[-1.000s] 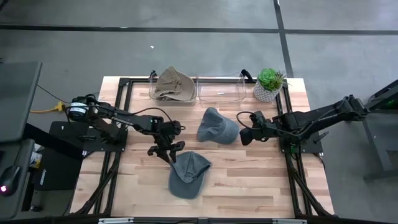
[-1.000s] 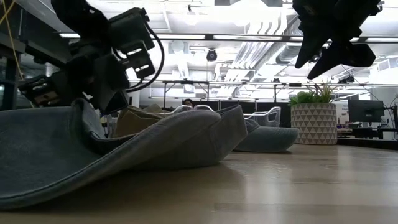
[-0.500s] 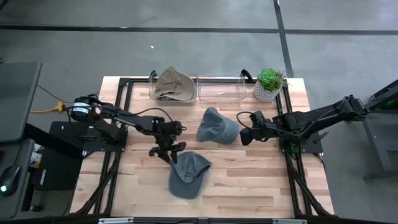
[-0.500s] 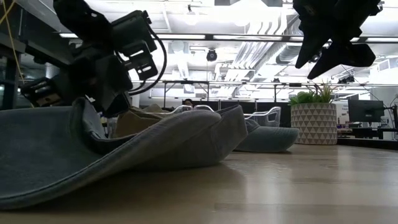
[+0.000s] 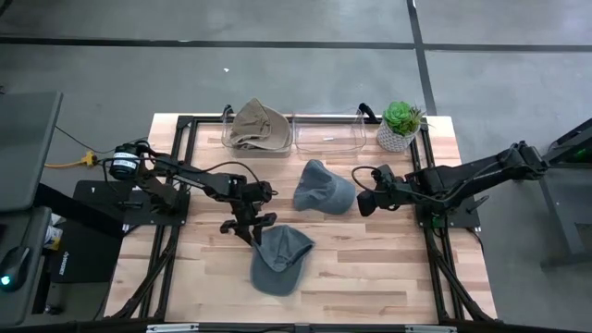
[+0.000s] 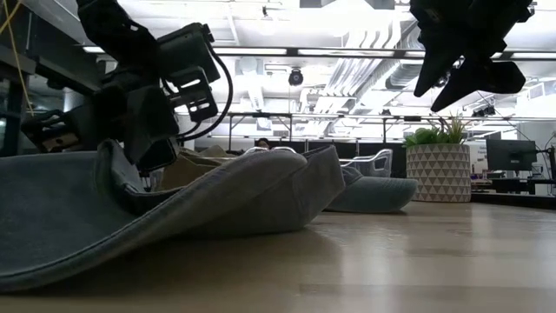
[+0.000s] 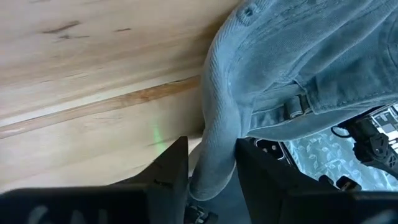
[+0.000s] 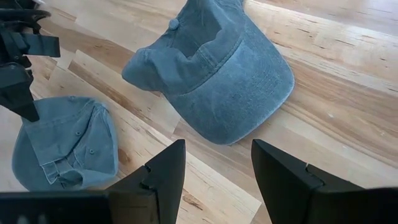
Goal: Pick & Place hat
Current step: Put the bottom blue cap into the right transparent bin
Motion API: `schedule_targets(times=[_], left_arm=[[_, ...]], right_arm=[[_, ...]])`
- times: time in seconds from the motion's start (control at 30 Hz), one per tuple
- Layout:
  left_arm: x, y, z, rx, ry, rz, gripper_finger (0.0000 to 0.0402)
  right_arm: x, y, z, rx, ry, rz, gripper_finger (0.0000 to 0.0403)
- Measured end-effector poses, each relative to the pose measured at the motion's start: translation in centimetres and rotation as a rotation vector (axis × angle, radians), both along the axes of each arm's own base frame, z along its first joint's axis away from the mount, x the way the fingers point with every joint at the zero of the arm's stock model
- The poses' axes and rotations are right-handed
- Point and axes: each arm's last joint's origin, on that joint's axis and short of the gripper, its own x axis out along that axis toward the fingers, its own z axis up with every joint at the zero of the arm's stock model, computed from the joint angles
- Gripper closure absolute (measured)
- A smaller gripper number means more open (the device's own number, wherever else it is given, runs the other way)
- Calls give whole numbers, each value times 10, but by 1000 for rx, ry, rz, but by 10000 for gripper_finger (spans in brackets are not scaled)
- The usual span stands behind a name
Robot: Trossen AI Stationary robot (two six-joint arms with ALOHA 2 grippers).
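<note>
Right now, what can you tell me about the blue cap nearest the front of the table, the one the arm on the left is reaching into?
The front blue cap is soft, washed denim-like cloth with stitched panels, eyelets and a back strap with a small buckle. It lies on the wooden table, its brim spread flat toward the front. The left gripper stands at its rear edge, and in the left wrist view that edge passes between the two open fingers. A second blue cap lies apart from it, farther back.
</note>
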Motion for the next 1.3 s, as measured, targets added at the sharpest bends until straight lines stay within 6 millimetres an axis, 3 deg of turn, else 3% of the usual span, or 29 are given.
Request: schedule_targets(times=[0.23, 0.7, 1.3], left_arm=[[0, 0, 0, 20, -27, -19, 390], [8, 1, 5, 40, -132, -19, 401], [56, 3, 82, 160, -449, -24, 401]], right_arm=[[0, 0, 0, -2, 4, 1, 224], [0, 0, 0, -11, 7, 15, 224], [0, 1, 0, 8, 10, 27, 224]])
